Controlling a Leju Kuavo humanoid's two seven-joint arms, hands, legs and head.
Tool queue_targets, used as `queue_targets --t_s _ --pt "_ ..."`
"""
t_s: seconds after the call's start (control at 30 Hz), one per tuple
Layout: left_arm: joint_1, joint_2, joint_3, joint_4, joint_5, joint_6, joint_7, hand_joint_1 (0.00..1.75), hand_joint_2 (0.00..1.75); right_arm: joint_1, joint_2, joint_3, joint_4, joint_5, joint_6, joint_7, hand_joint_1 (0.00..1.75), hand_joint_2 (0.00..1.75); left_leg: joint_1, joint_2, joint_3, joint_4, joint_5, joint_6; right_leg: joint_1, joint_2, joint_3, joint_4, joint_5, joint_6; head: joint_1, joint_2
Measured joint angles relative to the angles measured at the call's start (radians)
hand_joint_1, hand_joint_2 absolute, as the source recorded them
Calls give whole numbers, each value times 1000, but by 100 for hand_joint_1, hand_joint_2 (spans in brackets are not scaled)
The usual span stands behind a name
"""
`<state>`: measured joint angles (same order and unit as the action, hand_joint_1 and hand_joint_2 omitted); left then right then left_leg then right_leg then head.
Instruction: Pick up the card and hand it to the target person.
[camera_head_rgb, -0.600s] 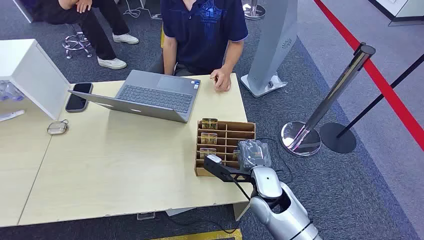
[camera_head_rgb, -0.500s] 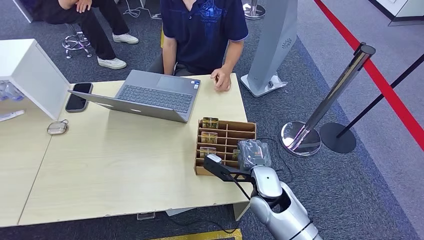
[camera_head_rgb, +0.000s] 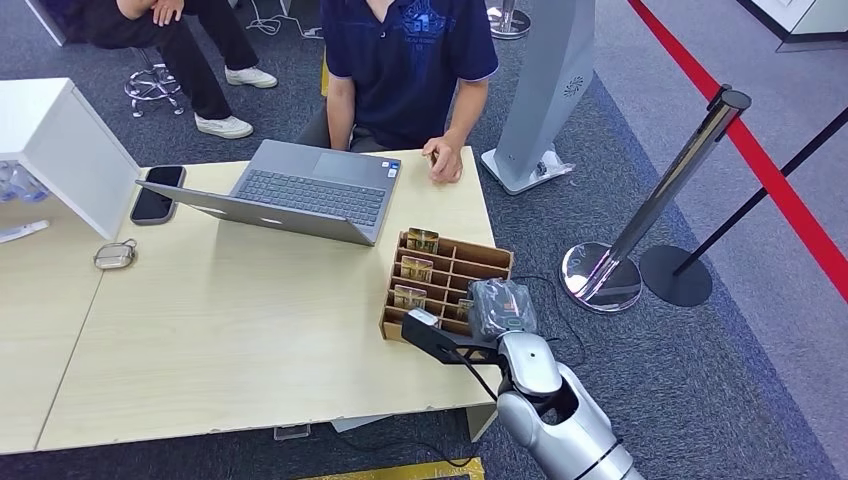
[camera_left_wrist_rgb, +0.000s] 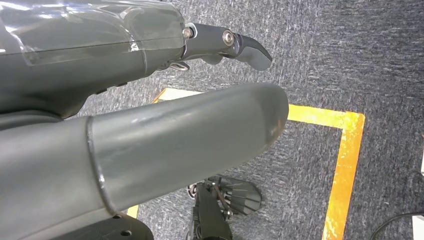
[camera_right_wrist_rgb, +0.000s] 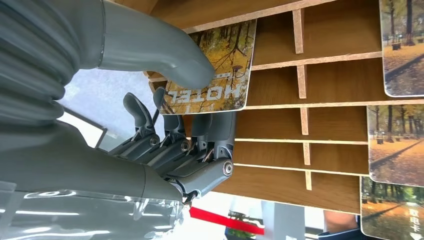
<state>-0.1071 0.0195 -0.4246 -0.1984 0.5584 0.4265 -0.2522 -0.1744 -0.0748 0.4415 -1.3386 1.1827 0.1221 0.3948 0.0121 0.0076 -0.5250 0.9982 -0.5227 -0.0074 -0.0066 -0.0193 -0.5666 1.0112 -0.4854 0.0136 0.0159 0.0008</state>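
Brown plywood dividers of the card rack (camera_head_rgb: 470, 262), at the table (camera_head_rgb: 230, 330) edge nearest the robot, frame the pick-up step of the handover: in the right wrist view the right hand (camera_right_wrist_rgb: 180, 115) has its thumb pressed on the printed face of the card (camera_right_wrist_rgb: 220, 75) marked HOTEL, with the dark fingers (camera_right_wrist_rgb: 172, 132) curled behind it, so the card appears pinched while its far end sits in a rack slot. From the head view the same hand (camera_head_rgb: 500, 308) hovers over the rack's near corner, wrapped in a clear cover. The left hand (camera_left_wrist_rgb: 150, 100) hangs over grey carpet beside the table, holding nothing, its fingers apart. Other cards (camera_head_rgb: 417, 268) stand in slots farther along the rack. Beyond the rack, across the table, a seated person in a dark blue shirt (camera_head_rgb: 410, 60) rests a hand (camera_head_rgb: 441, 160) on the table edge beside an open laptop (camera_head_rgb: 300, 190). The next move likely calls for drawing the card straight out of its slot without snagging the dividers, then carrying it past the rack toward that person.
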Motion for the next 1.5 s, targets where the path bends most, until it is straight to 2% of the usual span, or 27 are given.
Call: queue_targets --t_s 0.87,1.5 --pt "0 0 0 0 2 0 -3 0 0 -22 6 24 -24 8 -5 -5 145 175 0 0 0 0 0 0 0 0 0 0 0 0 0 0" --pt "0 0 0 0 7 -3 -9 0 0 -102 -25 25 -234 -42 37 -23 137 175 0 0 0 0 0 0 0 0 0 0 0 0 0 0"
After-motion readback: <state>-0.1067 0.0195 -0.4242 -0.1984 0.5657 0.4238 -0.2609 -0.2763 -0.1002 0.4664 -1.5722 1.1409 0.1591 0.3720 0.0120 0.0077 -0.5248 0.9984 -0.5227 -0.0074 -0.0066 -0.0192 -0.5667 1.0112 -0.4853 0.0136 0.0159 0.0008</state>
